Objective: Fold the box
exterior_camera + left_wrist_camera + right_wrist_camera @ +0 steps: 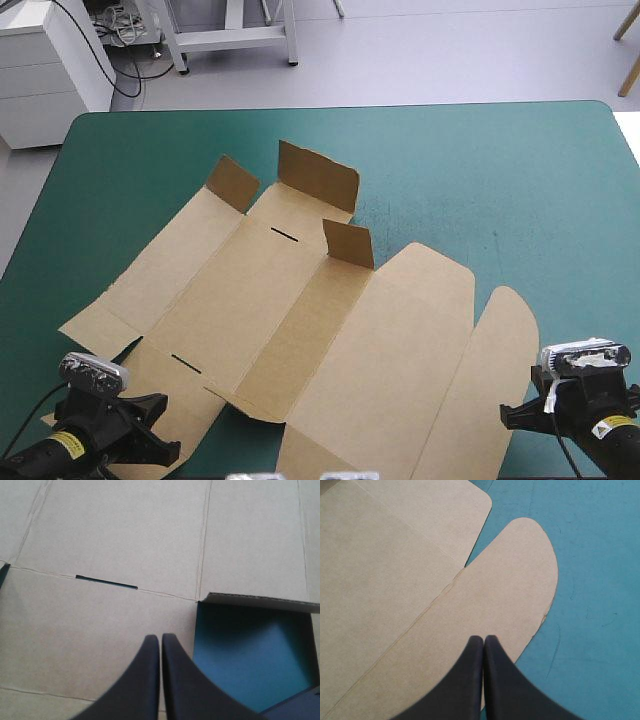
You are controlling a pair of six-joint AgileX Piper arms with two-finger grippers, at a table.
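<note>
While brown box (pixel 300 330) lies spread mostly flat across near-left part of teal-green table (pixel 500 170), three small flaps (pixel 318 175) stand raised at far end. Left gripper (pixel 160 637) pinched together, empty, above slotted panel (pixel 125 545). Right gripper (pixel 484 637) likewise closed, empty, above rounded flap (pixel 520 580).

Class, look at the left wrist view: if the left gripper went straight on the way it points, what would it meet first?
Probably the flat board of the box, near the slot ahead of the left gripper, whose fingers are shut; its height above the board is unclear.
</note>
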